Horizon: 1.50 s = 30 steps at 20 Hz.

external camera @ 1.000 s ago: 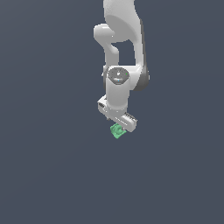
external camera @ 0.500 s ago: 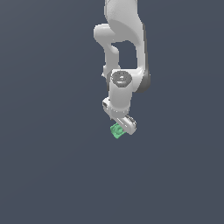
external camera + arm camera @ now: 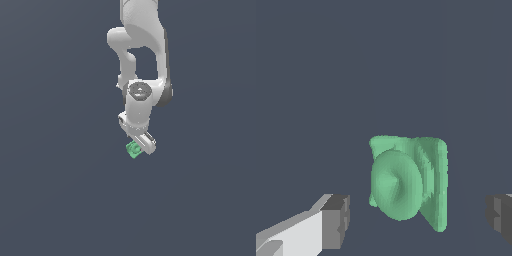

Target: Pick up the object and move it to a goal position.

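A uniform dark grey-blue surface (image 3: pixel 55 200) fills both views; no edge, wall or border of it is seen in either one. Open ground is seen on every side of the arm (image 3: pixel 142 60) in the exterior view, with wide room toward the exterior view's left, right and lower part.

The white arm is seen entering from the upper edge of the exterior view and ending in the gripper (image 3: pixel 139 146), which is held low in the middle of the picture. The object (image 3: pixel 133 149) is seen at the gripper's tip, on the side toward the exterior view's left, touching or just beside the white finger housing.

In the wrist view the object (image 3: pixel 408 182) is seen between the two dark grey fingertips (image 3: pixel 336 221), with a clear gap of background on each side. The jaws are spread wide and nothing is gripped; no contact with either pad is shown. Whether the object rests on the surface or is slightly off it cannot be judged from these views, as no shadow line is resolved.

The object is recorded as a small light-green piece, squarish and plate-like at its base, with softly rounded corners. A raised round ring with a dished centre is seen on the face turned to the wrist camera. The piece is slightly rotated, so a second, ridged side is partly shown.

No brand, label or legible writing is seen.
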Motion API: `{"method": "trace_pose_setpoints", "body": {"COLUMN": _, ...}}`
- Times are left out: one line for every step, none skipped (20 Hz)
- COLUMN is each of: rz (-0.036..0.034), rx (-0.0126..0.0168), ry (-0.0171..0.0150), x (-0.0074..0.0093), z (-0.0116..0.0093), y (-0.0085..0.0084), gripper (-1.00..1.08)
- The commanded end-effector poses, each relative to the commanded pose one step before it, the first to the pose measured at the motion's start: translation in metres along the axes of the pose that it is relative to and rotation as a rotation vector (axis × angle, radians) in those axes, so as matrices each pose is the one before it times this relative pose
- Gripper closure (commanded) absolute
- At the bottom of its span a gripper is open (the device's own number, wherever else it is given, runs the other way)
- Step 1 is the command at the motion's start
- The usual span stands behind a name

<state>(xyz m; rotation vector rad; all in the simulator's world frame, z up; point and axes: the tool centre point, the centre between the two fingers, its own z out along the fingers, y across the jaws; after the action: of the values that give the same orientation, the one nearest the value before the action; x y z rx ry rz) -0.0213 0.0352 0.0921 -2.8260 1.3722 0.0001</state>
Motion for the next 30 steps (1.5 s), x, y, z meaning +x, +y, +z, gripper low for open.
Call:
{"method": "trace_pose_setpoints", "body": {"rz": 0.0006, "rx": -0.00026, "ry": -0.00012, "x": 0.00005, "z": 0.00292, "y": 0.00025, "gripper": -0.92}}
{"method": "trace_pose_setpoints", "body": {"rz": 0.0, "rx": 0.0, "ry": 0.0, "x": -0.00017, "z": 0.00264, "y": -0.00002, "gripper": -0.92}}
{"method": "trace_pose_setpoints", "body": {"rz": 0.00049, "rx": 0.0, "ry": 0.00002, "x": 0.00001, "z": 0.00337, "y": 0.00015, "gripper": -0.92}}
{"method": "trace_pose_setpoints", "body": {"rz": 0.00049, "rx": 0.0, "ry": 0.00003, "x": -0.00004, "z": 0.0041, "y": 0.00016, "gripper": -0.92}}
{"method": "trace_pose_setpoints", "body": {"rz": 0.00049, "rx": 0.0, "ry": 0.00003, "x": -0.0001, "z": 0.00481, "y": 0.00016, "gripper": -0.92}}
{"method": "trace_pose_setpoints", "body": {"rz": 0.00049, "rx": 0.0, "ry": 0.00003, "x": -0.00015, "z": 0.00549, "y": 0.00017, "gripper": -0.92}}
{"method": "trace_pose_setpoints", "body": {"rz": 0.00069, "rx": -0.00001, "ry": 0.00004, "x": -0.00007, "z": 0.00584, "y": 0.00022, "gripper": -0.92}}
{"method": "trace_pose_setpoints", "body": {"rz": 0.00049, "rx": 0.0, "ry": 0.00003, "x": -0.0001, "z": 0.00518, "y": 0.00013, "gripper": -0.92}}
{"method": "trace_pose_setpoints", "body": {"rz": 0.00049, "rx": 0.00001, "ry": 0.00002, "x": -0.00001, "z": 0.00442, "y": 0.00008, "gripper": -0.92}}
{"method": "trace_pose_setpoints", "body": {"rz": 0.0, "rx": 0.0, "ry": 0.0, "x": -0.00015, "z": 0.00367, "y": -0.00014, "gripper": -0.92}}
{"method": "trace_pose_setpoints", "body": {"rz": 0.00049, "rx": 0.00005, "ry": 0.0, "x": 0.00019, "z": 0.00288, "y": -0.00004, "gripper": -0.92}}
{"method": "trace_pose_setpoints", "body": {"rz": 0.0, "rx": 0.0, "ry": 0.0, "x": 0.00004, "z": 0.00214, "y": -0.00025, "gripper": -0.92}}
{"method": "trace_pose_setpoints", "body": {"rz": 0.0, "rx": 0.0, "ry": 0.0, "x": 0.0001, "z": 0.00142, "y": -0.00027, "gripper": -0.92}}
{"method": "trace_pose_setpoints", "body": {"rz": 0.0, "rx": 0.0, "ry": 0.0, "x": 0.00011, "z": 0.00078, "y": -0.00022, "gripper": -0.92}}
{"method": "trace_pose_setpoints", "body": {"rz": 0.0, "rx": 0.0, "ry": 0.0, "x": 0.00005, "z": 0.00024, "y": -0.00009, "gripper": -0.92}}
{"method": "trace_pose_setpoints", "body": {"rz": 0.0, "rx": 0.0, "ry": 0.0, "x": 0.0, "z": 0.0, "y": 0.0, "gripper": 1.08}}
{"method": "trace_pose_setpoints", "body": {"rz": 0.0, "rx": 0.0, "ry": 0.0, "x": 0.0, "z": 0.0, "y": 0.0, "gripper": 1.08}}
{"method": "trace_pose_setpoints", "body": {"rz": 0.0, "rx": 0.0, "ry": 0.0, "x": 0.0, "z": 0.0, "y": 0.0, "gripper": 1.08}}
{"method": "trace_pose_setpoints", "body": {"rz": 0.0, "rx": 0.0, "ry": 0.0, "x": 0.0, "z": 0.0, "y": 0.0, "gripper": 1.08}}
{"method": "trace_pose_setpoints", "body": {"rz": 0.0, "rx": 0.0, "ry": 0.0, "x": 0.0, "z": 0.0, "y": 0.0, "gripper": 1.08}}
{"method": "trace_pose_setpoints", "body": {"rz": 0.0, "rx": 0.0, "ry": 0.0, "x": 0.0, "z": 0.0, "y": 0.0, "gripper": 1.08}}
{"method": "trace_pose_setpoints", "body": {"rz": 0.0, "rx": 0.0, "ry": 0.0, "x": 0.0, "z": 0.0, "y": 0.0, "gripper": 1.08}}
{"method": "trace_pose_setpoints", "body": {"rz": 0.0, "rx": 0.0, "ry": 0.0, "x": 0.0, "z": 0.0, "y": 0.0, "gripper": 1.08}}
{"method": "trace_pose_setpoints", "body": {"rz": 0.0, "rx": 0.0, "ry": 0.0, "x": 0.0, "z": 0.0, "y": 0.0, "gripper": 1.08}}
{"method": "trace_pose_setpoints", "body": {"rz": 0.0, "rx": 0.0, "ry": 0.0, "x": 0.0, "z": 0.0, "y": 0.0, "gripper": 1.08}}
{"method": "trace_pose_setpoints", "body": {"rz": 0.00038, "rx": 0.0015, "ry": 0.00084, "x": 0.00051, "z": -0.00103, "y": -0.00028, "gripper": 1.08}}
{"method": "trace_pose_setpoints", "body": {"rz": 0.0, "rx": 0.0, "ry": 0.0, "x": -0.00011, "z": -0.00028, "y": -0.00007, "gripper": 1.08}}
{"method": "trace_pose_setpoints", "body": {"rz": 0.0, "rx": 0.0, "ry": 0.0, "x": -0.00033, "z": -0.00084, "y": -0.0002, "gripper": 1.08}}
{"method": "trace_pose_setpoints", "body": {"rz": 0.0, "rx": 0.0, "ry": 0.0, "x": -0.00055, "z": -0.00139, "y": -0.00033, "gripper": 1.08}}
{"method": "trace_pose_setpoints", "body": {"rz": 0.0, "rx": 0.0, "ry": 0.0, "x": -0.00078, "z": -0.00195, "y": -0.00046, "gripper": 1.08}}
